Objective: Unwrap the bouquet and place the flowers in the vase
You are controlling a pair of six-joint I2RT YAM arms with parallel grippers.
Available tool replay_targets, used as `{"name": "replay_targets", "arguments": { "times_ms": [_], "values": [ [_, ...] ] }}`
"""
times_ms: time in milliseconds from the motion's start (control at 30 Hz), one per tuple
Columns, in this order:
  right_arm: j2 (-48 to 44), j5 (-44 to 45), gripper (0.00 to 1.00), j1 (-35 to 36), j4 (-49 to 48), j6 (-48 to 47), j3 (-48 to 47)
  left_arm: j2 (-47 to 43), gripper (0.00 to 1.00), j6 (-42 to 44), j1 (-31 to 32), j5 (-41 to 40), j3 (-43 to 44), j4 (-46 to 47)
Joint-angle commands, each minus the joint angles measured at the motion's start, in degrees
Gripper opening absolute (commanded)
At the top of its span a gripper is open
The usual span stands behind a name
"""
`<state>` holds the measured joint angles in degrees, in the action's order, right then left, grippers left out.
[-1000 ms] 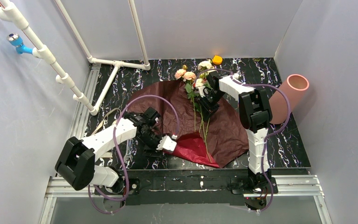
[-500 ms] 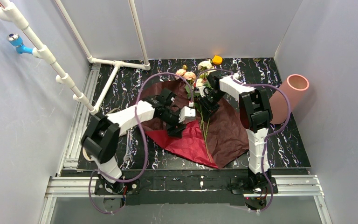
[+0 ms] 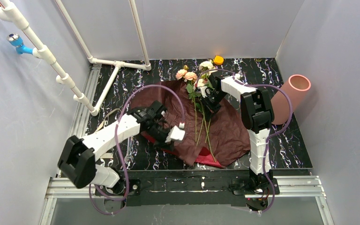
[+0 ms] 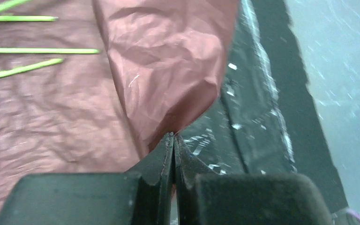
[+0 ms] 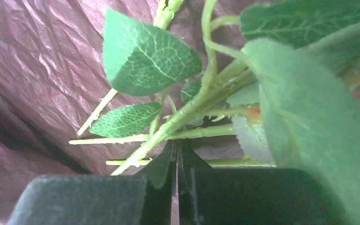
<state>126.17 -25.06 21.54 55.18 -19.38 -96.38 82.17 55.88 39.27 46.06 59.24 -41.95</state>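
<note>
**One high view, two close ones**

The top camera looks down from high on the near side over the whole bench (image 3: 286, 157). The camera on the left end effector (image 4: 173, 139) faces the wrapping paper (image 4: 164, 70) close up. The one on the right end effector (image 5: 176, 151) faces the stems (image 5: 187, 114). All three share paper and stems.

No readable text, label, brand or number shows anywhere.

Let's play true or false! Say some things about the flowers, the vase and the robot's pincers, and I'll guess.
1. The flowers are in the vase. False: they lie on the wrapping paper.
2. The vase is salmon pink. True.
3. The left pincer is wide open. False: it is shut, at a fold of the wrapping paper.
4. The right pincer is shut by the green stems. True.
5. A small orange object sits behind the flowers. True.
</note>
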Motion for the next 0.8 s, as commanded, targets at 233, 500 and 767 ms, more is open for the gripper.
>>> {"name": "replay_targets", "arguments": {
  "times_ms": [233,500,767],
  "values": [
    [3.2,6.3,0.02,0.0,-3.3,-2.2,3.0,-7.1,0.0,29.9,5.4,-5.9,-14.9,-14.6],
    [-2.8,-3.5,0.23,1.2,-1.1,-3.2,1.7,-10.5,0.71,21.1,5.3,-6.9,-10.2,-13.6],
    [-11.2,-4.1,0.41,2.2,-2.5,-0.3,0.0,-17.9,0.86,-9.1,-1.3,-7.0,-2.7,-3.5]
  ]
}}
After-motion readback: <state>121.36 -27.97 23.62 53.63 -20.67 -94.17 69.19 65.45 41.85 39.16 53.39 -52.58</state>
